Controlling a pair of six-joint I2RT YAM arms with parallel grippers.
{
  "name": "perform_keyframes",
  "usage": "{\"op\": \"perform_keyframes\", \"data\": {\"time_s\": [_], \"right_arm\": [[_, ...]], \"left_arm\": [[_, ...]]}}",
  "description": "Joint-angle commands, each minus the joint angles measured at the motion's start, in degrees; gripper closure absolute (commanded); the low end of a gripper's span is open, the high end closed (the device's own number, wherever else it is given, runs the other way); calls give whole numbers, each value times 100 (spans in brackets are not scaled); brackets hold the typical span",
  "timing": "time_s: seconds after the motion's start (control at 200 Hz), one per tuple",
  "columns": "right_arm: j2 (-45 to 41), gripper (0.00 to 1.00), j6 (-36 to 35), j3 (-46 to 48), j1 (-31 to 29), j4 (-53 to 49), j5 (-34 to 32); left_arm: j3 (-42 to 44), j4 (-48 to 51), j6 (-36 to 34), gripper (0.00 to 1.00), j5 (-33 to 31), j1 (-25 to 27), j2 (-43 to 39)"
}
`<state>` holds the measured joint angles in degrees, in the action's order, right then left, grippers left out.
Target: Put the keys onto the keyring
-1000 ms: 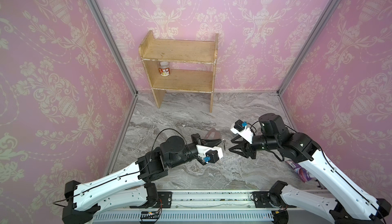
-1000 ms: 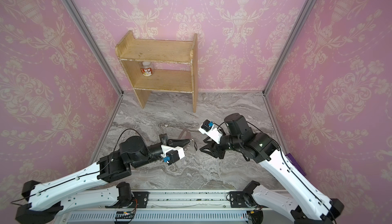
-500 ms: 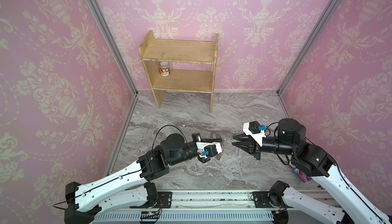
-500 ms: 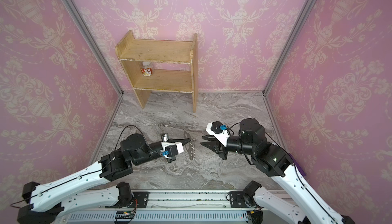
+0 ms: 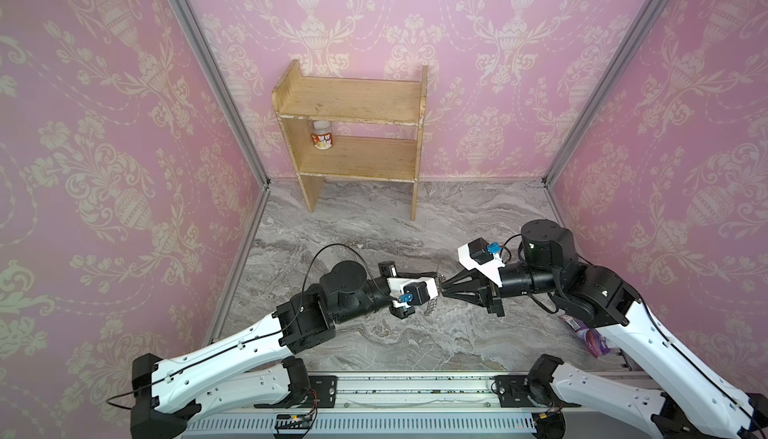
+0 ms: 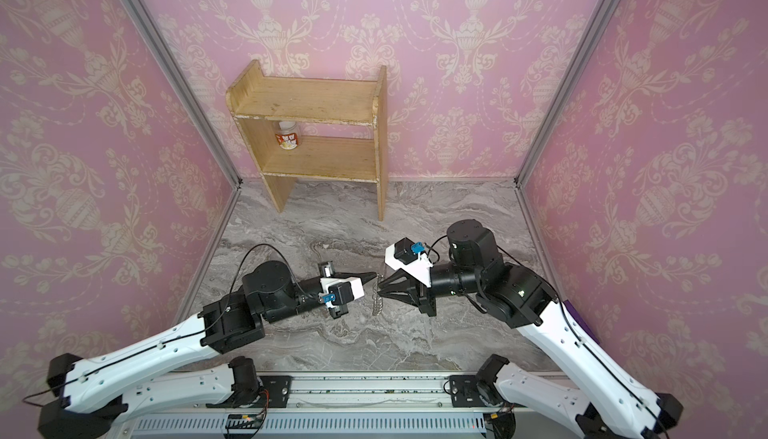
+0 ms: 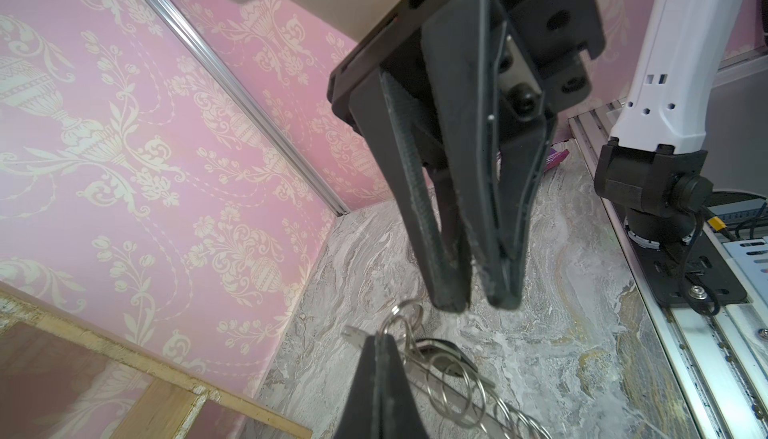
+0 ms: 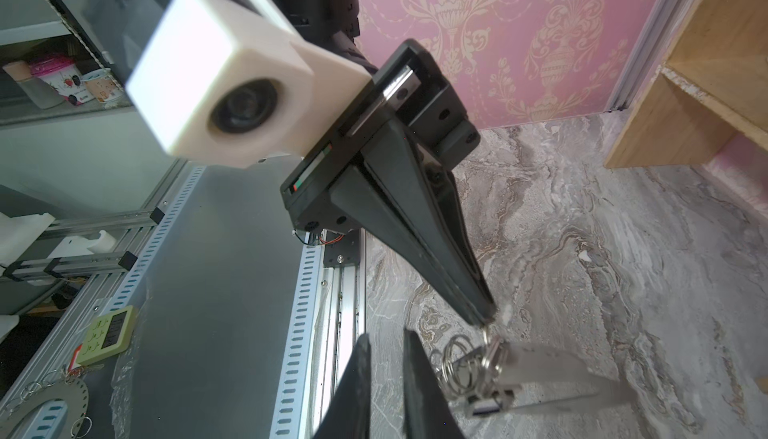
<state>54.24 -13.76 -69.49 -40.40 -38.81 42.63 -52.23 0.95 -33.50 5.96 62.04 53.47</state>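
Note:
My left gripper is shut on a split ring of the keyring. The keyring hangs below its tip in both top views. The right wrist view shows its bunched rings and a blurred grey plate. A dark key tag with a pale window dangles among them. My right gripper points at the left gripper's tip, almost touching it. Its jaws are a narrow gap apart with nothing between them.
A wooden shelf with a small jar stands against the back wall. A purple packet lies at the right edge under my right arm. The metal rail runs along the front.
The right gripper's jaws have narrowed from partly open to a slim gap, and its tips now meet the left gripper's tip. The left gripper stays shut on the keyring.

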Motion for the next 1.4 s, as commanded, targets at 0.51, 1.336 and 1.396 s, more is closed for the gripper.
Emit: {"op": "perform_keyframes", "data": {"time_s": [0.51, 1.336, 1.396], "right_arm": [[16, 78, -81, 125, -33, 4, -1088], [69, 85, -241, 164, -37, -63, -600], [51, 86, -225, 164, -37, -16, -591]], "left_arm": [[-261, 89, 287, 100, 395, -44, -143], [-270, -89, 291, 100, 424, -43, -144], [-286, -95, 300, 100, 438, -39, -128]]}}
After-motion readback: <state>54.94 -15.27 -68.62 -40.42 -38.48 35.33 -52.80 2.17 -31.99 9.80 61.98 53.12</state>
